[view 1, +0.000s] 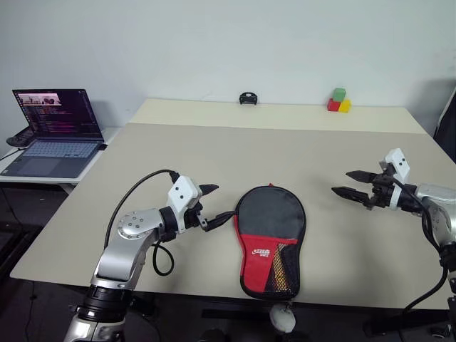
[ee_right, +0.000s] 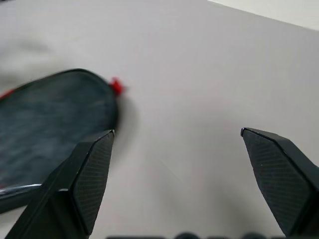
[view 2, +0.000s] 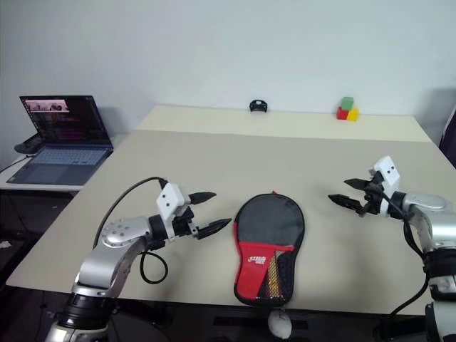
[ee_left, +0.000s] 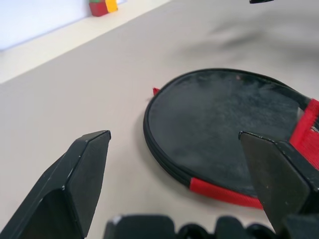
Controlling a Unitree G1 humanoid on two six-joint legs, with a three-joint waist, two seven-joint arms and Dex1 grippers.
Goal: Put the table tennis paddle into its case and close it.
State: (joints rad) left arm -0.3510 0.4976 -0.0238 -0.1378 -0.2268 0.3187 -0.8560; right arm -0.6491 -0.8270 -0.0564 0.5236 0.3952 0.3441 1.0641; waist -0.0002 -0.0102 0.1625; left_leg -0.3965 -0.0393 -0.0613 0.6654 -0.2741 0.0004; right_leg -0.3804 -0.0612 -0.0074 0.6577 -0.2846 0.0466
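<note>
The case (view 1: 271,235) lies flat near the table's front edge, round black end away from me, red panel and mesh pocket toward me. Its black face also shows in the left wrist view (ee_left: 219,119) and the right wrist view (ee_right: 45,114). The table tennis paddle is hidden; only a tan shape shows through the mesh (view 1: 286,269). My left gripper (view 1: 222,201) hovers open just left of the case, pointing at its rim. Well to the right of the case, my right gripper (view 1: 340,182) is open and pointing toward it. Neither holds anything.
An open laptop (view 1: 53,132) sits on a side table at the left. Coloured blocks (view 1: 338,101) and a small black object (view 1: 248,98) rest at the table's far edge. A whitish rounded thing (view 1: 282,318) hangs below the front edge under the case.
</note>
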